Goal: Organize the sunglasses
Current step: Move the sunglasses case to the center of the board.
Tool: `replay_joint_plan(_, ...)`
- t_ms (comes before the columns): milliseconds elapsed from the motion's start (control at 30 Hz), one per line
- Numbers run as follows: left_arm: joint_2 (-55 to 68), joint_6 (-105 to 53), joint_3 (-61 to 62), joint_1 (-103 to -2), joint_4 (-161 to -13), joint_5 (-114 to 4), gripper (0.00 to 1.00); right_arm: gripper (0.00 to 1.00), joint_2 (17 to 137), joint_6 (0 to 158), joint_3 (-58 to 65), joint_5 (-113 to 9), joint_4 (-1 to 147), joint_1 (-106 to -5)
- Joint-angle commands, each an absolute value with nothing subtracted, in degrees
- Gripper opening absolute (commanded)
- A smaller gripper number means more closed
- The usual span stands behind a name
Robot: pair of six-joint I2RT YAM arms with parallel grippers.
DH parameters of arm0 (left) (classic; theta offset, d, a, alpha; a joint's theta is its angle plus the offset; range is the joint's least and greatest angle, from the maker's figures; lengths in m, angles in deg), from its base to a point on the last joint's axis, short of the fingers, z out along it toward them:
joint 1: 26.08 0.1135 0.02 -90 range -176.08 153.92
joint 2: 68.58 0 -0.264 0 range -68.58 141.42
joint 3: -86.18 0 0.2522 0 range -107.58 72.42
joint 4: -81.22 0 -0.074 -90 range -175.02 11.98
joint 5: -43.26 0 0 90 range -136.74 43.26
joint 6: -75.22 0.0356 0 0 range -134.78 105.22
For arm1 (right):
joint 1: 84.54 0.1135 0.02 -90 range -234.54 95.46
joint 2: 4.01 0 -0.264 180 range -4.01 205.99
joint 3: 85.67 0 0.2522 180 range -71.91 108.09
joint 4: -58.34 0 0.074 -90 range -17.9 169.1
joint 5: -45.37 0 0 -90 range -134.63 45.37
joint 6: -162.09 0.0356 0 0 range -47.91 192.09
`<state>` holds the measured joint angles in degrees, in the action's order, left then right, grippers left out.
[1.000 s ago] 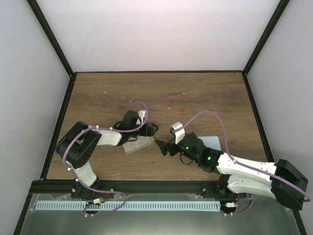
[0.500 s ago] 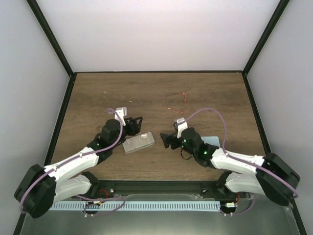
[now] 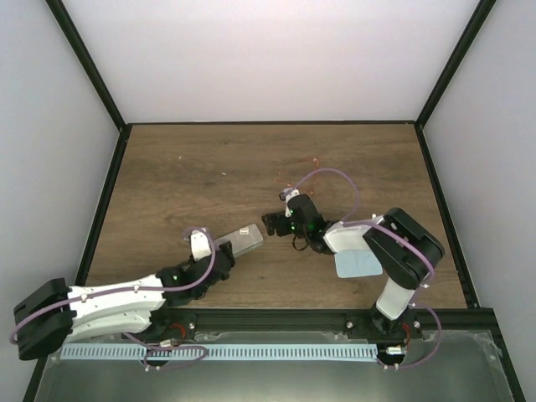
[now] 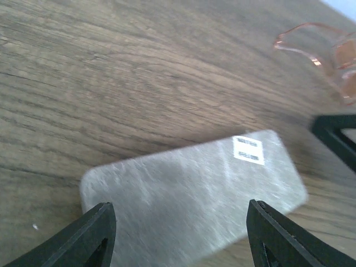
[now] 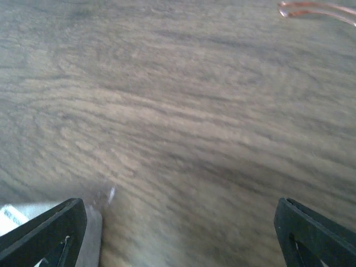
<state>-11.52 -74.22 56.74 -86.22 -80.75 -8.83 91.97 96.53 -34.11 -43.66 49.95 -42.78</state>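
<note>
The sunglasses [image 3: 306, 176], a thin red wire frame, lie on the wooden table beyond the right gripper; they also show in the left wrist view [image 4: 325, 53], and one arm shows in the right wrist view [image 5: 317, 8]. The closed grey case [image 3: 240, 239] lies left of centre. My left gripper [image 3: 224, 252] is open at the case's near end, its jaws straddling the case [image 4: 189, 192]. My right gripper [image 3: 272, 223] is open and empty just right of the case, whose corner [image 5: 92, 236] shows by its left finger.
A pale blue cloth [image 3: 358, 264] lies flat on the table at the near right, beside the right arm's forearm. A black frame edges the table [image 3: 167, 167], with white walls behind.
The left arm drew back toward the near left, its gripper now at the case's near end. The right gripper moved down toward the case's right end, uncovering the cloth.
</note>
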Motion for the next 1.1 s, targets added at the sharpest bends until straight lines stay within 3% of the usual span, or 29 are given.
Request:
replay_joint_plan(0, -16.8, -84.8, 57.4, -93.2, -73.0, -0.1, 0.67, 0.95, 96.0, 95.2, -26.7, -46.3, 49.6, -43.3)
replay_joint_plan(133, -15.7, -88.9, 58.3, -98.4, -72.1, -0.1, 0.67, 0.95, 100.7, 94.6, -21.0, -46.4, 51.6, -43.3)
replay_joint_plan(467, 4.0, -106.7, 51.0, -113.6, -63.1, 5.1, 0.71, 0.95, 110.0, 94.5, -11.0, -52.5, 53.3, -43.4)
replay_joint_plan(600, 9.5, -111.0, 47.3, -113.8, -56.1, 7.3, 0.73, 0.95, 112.3, 94.9, -9.5, -54.8, 54.1, -43.4)
replay_joint_plan(800, 7.5, -114.5, 48.5, -111.1, -50.5, 11.1, 0.74, 0.95, 111.1, 96.1, -13.8, -56.2, 51.5, -43.4)
replay_joint_plan(1067, 1.2, -97.0, 56.7, -98.6, -69.7, 7.1, 0.75, 0.96, 108.9, 96.7, -18.7, -58.5, 47.9, -42.7)
